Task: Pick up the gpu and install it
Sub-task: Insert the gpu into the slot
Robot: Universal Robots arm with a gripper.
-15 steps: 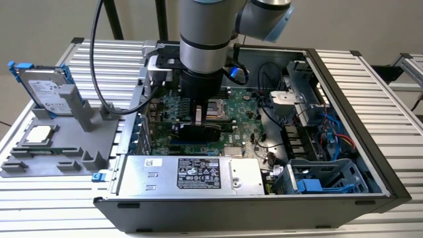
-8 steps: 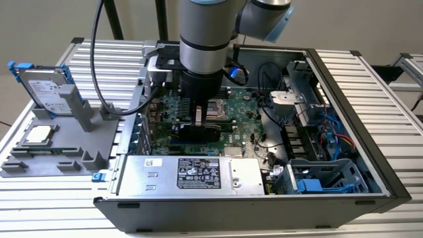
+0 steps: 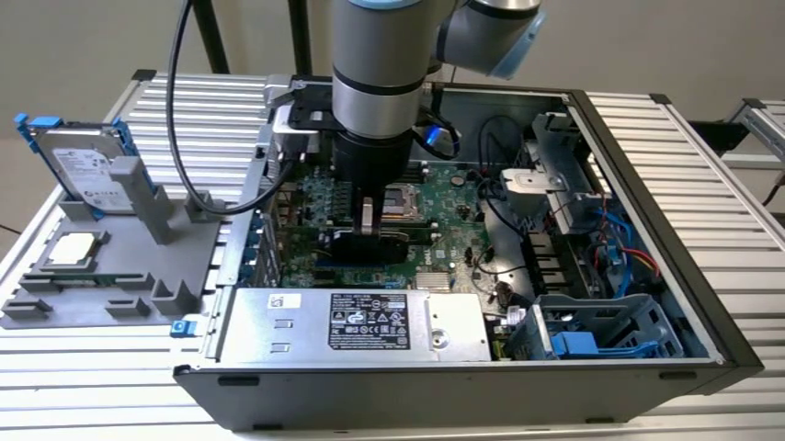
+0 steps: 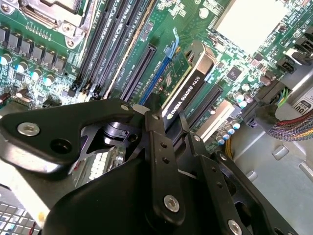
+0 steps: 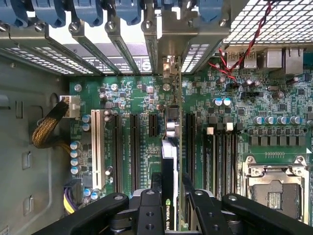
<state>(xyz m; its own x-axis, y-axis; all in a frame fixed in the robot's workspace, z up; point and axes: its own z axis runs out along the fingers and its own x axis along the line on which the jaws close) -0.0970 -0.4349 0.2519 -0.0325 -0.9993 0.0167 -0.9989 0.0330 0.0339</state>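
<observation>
1 arm on this rig, and its gripper [image 3: 368, 241] is down inside the open PC case [image 3: 687, 303], right over the motherboard [image 3: 460, 197]. The 2 jaws are pinched on the gpu [image 5: 169, 171], 1 finger [image 5: 148, 215] on each flat face, so the card stands on edge between them with its top edge caught in the grip.

Relation that matters: the gpu hangs straight below the jaws, and its long axis runs away from the gripper toward the rear bracket openings [image 5: 168, 54], in line with the expansion slots [image 5: 134, 147]. In the first wrist view the card sits parallel to those slots, with 1 black slot just beside it on either side. The second wrist view shows the black shroud face [image 4: 188, 78] turned one way and the blue slot [image 4: 155, 78] right against its lower edge.

My read: it's lined up over or partly in its slot, but I can't tell if the edge is fully seated.
</observation>
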